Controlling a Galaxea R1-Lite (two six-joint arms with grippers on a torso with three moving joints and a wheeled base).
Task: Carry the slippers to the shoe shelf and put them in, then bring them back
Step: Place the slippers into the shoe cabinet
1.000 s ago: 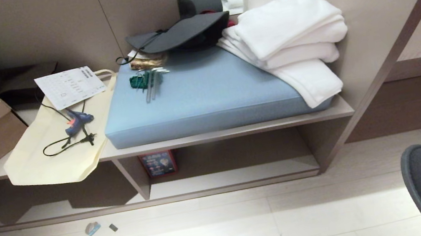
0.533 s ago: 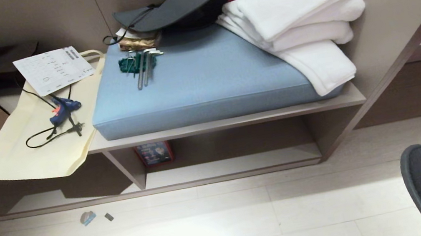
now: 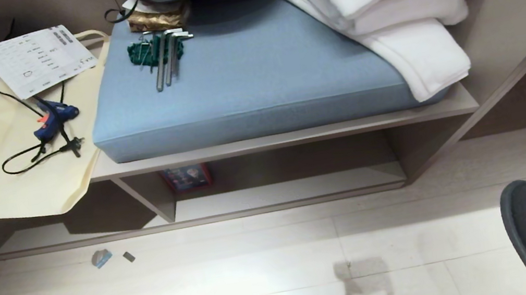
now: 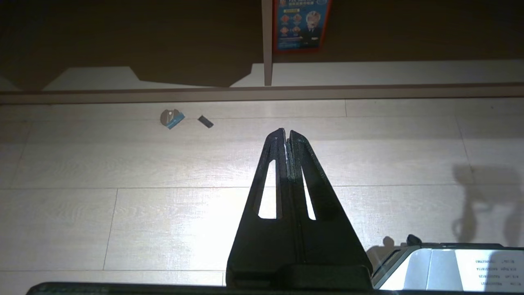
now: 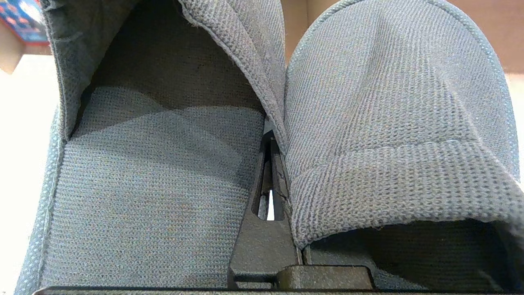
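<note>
Right gripper [image 5: 273,164] pinching both slippers [image 5: 385,135] for me; shoe shelf [image 3: 286,192] mid-frame, nothing placed, return trip pending; left gripper [image 4: 286,137] closed, idle.

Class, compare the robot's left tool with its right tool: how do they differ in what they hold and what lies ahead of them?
The left tool is shut on nothing; the right tool is shut on the slippers, pinched between the pair. The left tool has bare floor and the shoe shelf ahead; the right tool's outlook is filled by grey-blue fabric. Both are black, with slotted fingers.
</note>
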